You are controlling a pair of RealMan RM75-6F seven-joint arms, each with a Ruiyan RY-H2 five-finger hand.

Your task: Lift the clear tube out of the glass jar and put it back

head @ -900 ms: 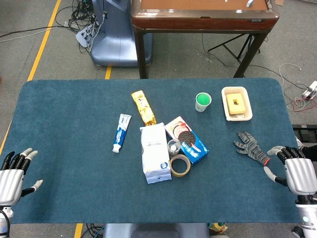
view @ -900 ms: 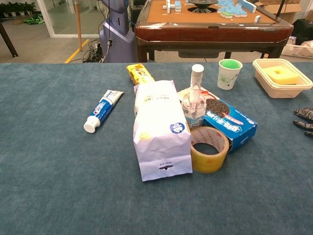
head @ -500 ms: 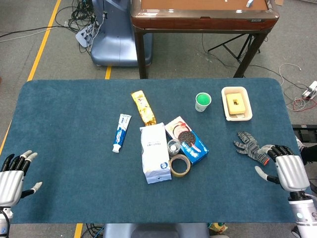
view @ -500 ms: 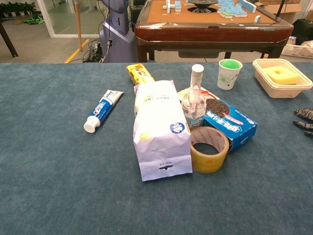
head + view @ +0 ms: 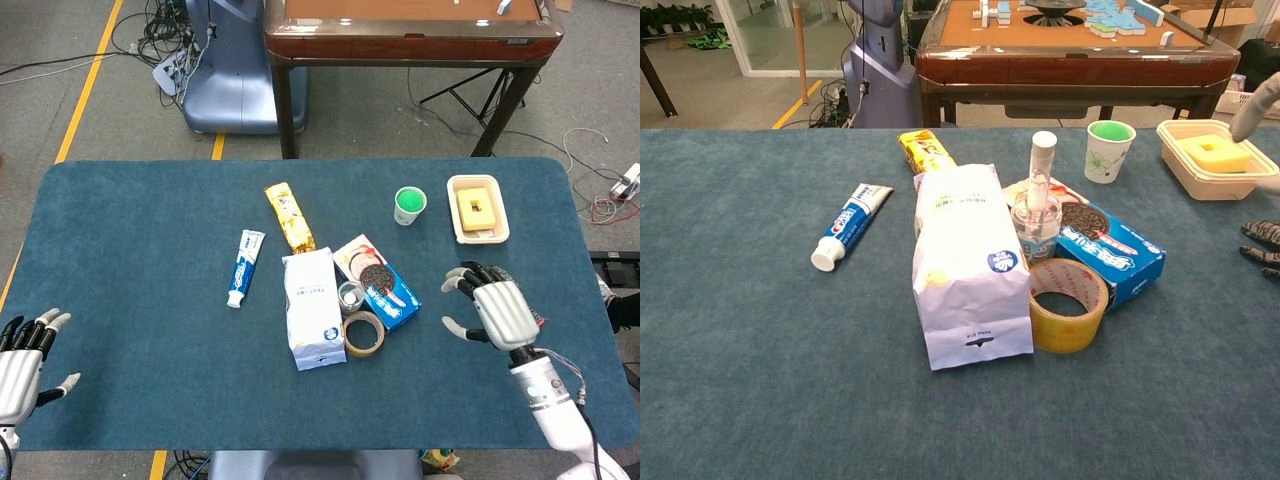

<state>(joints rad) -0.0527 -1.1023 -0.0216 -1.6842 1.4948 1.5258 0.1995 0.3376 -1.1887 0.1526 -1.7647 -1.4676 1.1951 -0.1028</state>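
The tube (image 5: 1041, 172) stands upright in the jar (image 5: 1036, 228), its white cap well above the rim, so nothing of the task is done yet. The jar sits in the middle of the worktop (image 5: 140, 300), hemmed in: a white bag (image 5: 970, 262) just to its left, a tape roll (image 5: 1068, 304) in front, and a blue cookie box (image 5: 1110, 252) touching or nearly touching it on the right and behind.

The right hand (image 5: 497, 310) hovers over the worktop to the right of the box, fingers spread and holding nothing; in the chest view only a blurred bit of it shows at the right edge. The left hand (image 5: 20, 360) lies at the near left corner, also spread and empty, well apart from everything.

The step in hand looks like the reach. The right hand is the nearer one, and it would do best to come in high over the box and take the tube near its cap, where there is free space, not low by the rim. Pinch it from the side and pull straight up along the tube's axis; a slanted pull could tip the jar against the tape or bag. Going back, line the tube up over the mouth before lowering.
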